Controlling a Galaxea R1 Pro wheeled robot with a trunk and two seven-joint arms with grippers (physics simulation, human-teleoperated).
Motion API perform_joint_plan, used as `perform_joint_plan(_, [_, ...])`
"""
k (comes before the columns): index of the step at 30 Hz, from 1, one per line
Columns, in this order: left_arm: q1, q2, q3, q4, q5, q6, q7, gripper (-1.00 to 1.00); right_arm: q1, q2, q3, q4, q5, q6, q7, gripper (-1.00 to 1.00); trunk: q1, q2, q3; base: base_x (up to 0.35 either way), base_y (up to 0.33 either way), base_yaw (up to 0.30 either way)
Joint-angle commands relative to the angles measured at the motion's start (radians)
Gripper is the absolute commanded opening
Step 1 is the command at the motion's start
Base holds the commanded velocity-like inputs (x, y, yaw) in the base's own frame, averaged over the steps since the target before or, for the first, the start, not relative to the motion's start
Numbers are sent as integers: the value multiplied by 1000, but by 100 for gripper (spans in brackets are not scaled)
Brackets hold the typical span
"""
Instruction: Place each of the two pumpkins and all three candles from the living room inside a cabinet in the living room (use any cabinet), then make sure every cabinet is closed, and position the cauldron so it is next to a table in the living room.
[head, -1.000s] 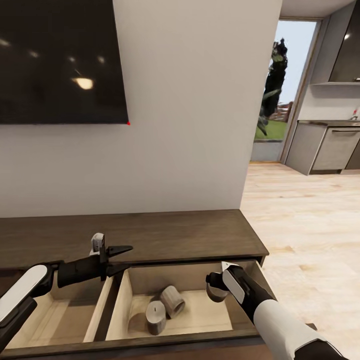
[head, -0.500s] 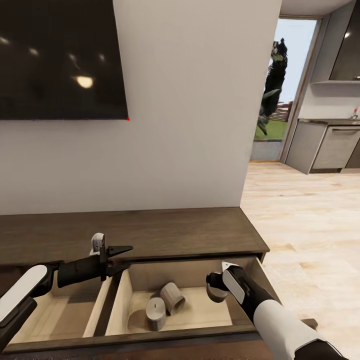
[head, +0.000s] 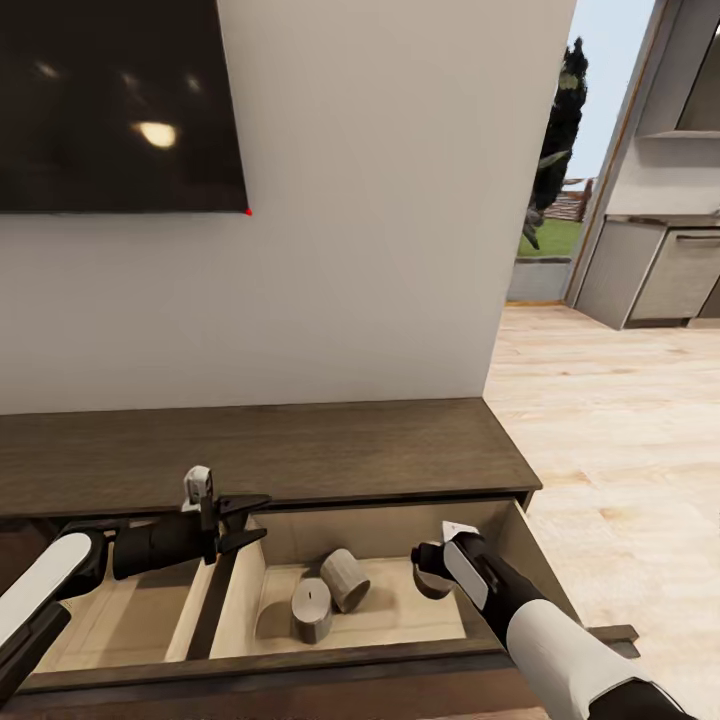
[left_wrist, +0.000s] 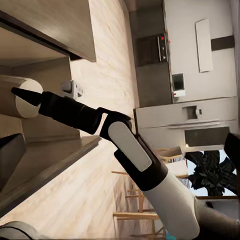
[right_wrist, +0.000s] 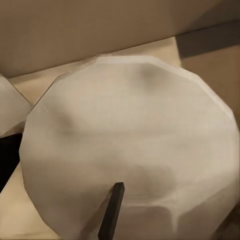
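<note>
Right gripper (head: 432, 572) reaches down into the open drawer (head: 440, 520) of the long, dark brown cabinet (head: 300, 455), clenched around a tan candle (right_wrist: 135, 145); the right wrist view shows that candle's flat end close up, with the pale wood drawer floor behind it. From the head view the held candle sits at the drawer's right side, just above or on the floor; I cannot tell which. Two more candles lie in the same compartment: one stands upright (head: 311, 609) near the front, and another lies tipped on its side (head: 345, 579) just behind it, the two touching or nearly so. A pale wood divider (head: 235, 590) separates this compartment from the one on the left, whose floor is bare wood. Left gripper (head: 250, 520) hovers above that divider with its jaws parted, holding nothing. A dark screen (head: 110, 100) hangs on the wall above the cabinet, and a light wood floor (head: 620, 430) runs off to the right.
</note>
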Motion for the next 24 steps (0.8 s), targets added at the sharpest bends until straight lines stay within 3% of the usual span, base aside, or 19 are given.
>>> perform_joint_plan(1, [2, 1, -1, -11, -8, 1, -10, 100, -1, -1, 13, -2, -9, 2, -9, -100, 0, -1, -5, 0, 0, 0])
perform_joint_plan(24, [8, 1, -2, -40, -8, 1, -9, 100, -1, -1, 24, -2, -11, 1, -9, -100, 11, -6, -94, 0, 0, 0])
